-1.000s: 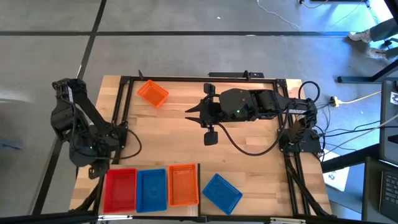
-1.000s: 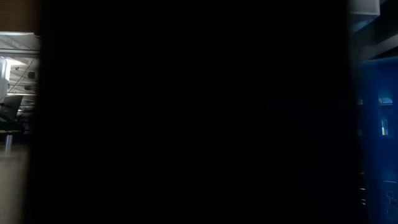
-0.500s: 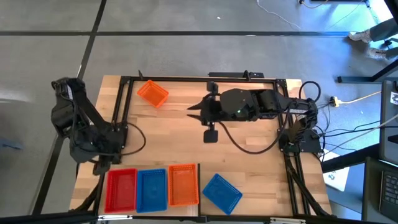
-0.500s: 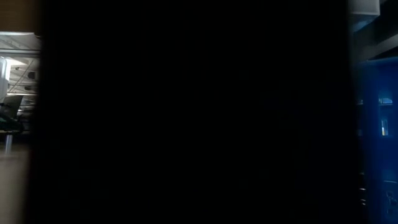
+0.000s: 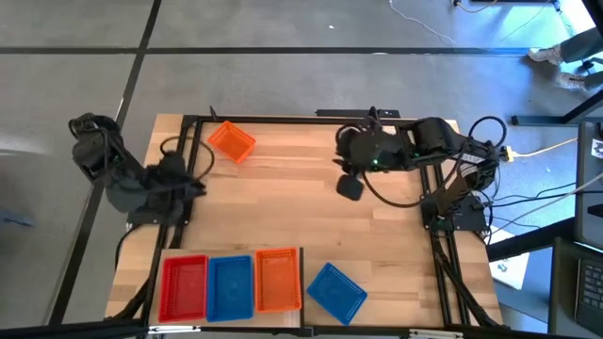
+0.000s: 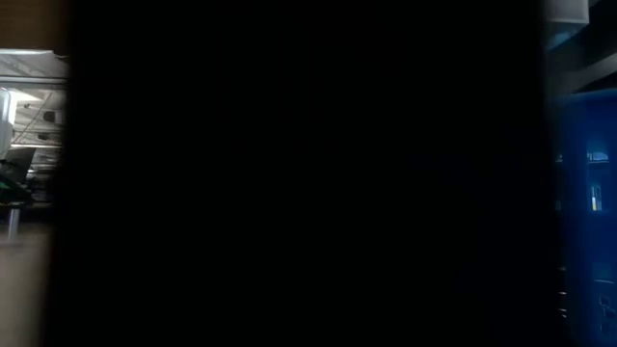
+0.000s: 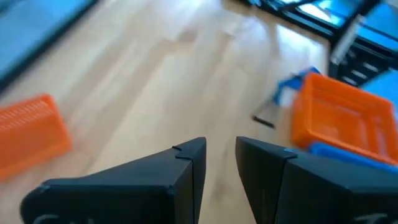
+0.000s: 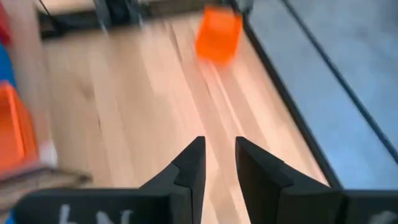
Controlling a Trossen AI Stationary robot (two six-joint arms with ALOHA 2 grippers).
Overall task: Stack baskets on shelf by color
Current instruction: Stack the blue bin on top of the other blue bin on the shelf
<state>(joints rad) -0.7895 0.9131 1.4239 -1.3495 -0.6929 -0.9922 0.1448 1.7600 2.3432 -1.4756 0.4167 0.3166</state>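
Note:
In the high view a red basket (image 5: 184, 287), a blue basket (image 5: 229, 287) and an orange basket (image 5: 277, 280) stand side by side at the table's near edge. I cannot make out the shelf under them. A loose blue basket (image 5: 334, 292) lies askew to their right. A loose orange basket (image 5: 231, 141) sits near the far left corner. My left gripper (image 5: 196, 179) hovers over the table's left side, part open and empty (image 7: 221, 162). My right gripper (image 5: 341, 160) hovers right of centre near the far edge, also part open and empty (image 8: 219, 162). The low view is blacked out.
A black metal frame (image 5: 283, 119) runs along the far edge and down both sides of the striped wooden tabletop (image 5: 283, 217). Cables trail off the right side (image 5: 471, 188). Bare wood lies between the two arms.
My right arm has drawn back from the table's middle toward the right and far edge. My left arm has swung from beside the red basket at the near left toward the far edge. No basket has moved.

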